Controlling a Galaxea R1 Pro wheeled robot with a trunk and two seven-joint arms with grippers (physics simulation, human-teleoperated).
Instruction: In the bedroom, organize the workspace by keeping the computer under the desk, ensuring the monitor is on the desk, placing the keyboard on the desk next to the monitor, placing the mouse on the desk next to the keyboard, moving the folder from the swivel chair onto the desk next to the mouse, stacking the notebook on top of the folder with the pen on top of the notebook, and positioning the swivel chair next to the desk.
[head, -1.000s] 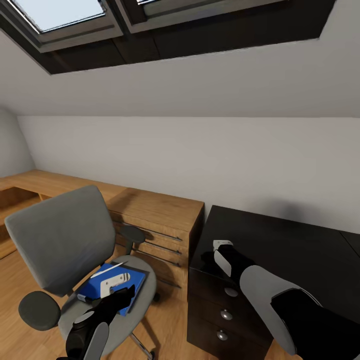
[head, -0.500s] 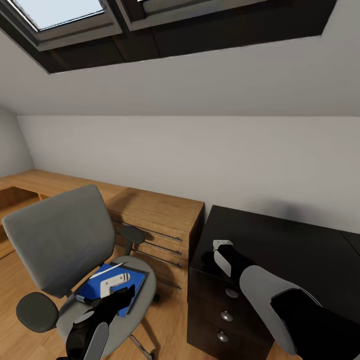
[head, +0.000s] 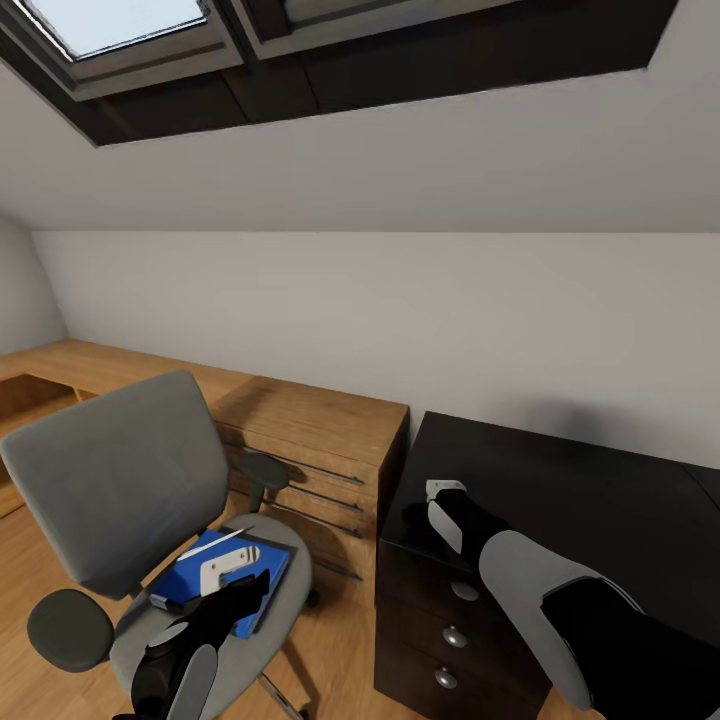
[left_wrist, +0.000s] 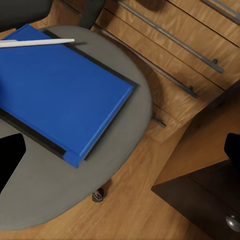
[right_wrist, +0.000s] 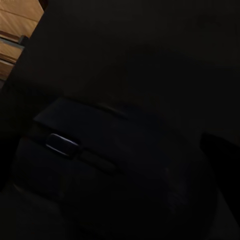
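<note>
I've got the black tabletop (head: 560, 500) at right in head view, dark drawer unit w/ silver knobs under its near corner. Left of it, across a narrow gap, runs the low light-wood counter (head: 300, 410). Swivel chair (head: 130, 490) sits in front of that counter, apart from the tabletop, grey back facing me at an angle. On its seat lies the blue folder (left_wrist: 55, 100), on top of a dark notebook (left_wrist: 107, 72) whose edges show around it; a white pen (left_wrist: 37, 43) rests across the folder's far edge. My left claw (head: 215, 578) hovers over the folder, fingers apart, holding nothing. Right claw (head: 425, 515) is at the tabletop's near-left corner; can't tell its grip. Rt wrist cam: mouse (right_wrist: 110, 170) close up, on the tabletop.
</note>
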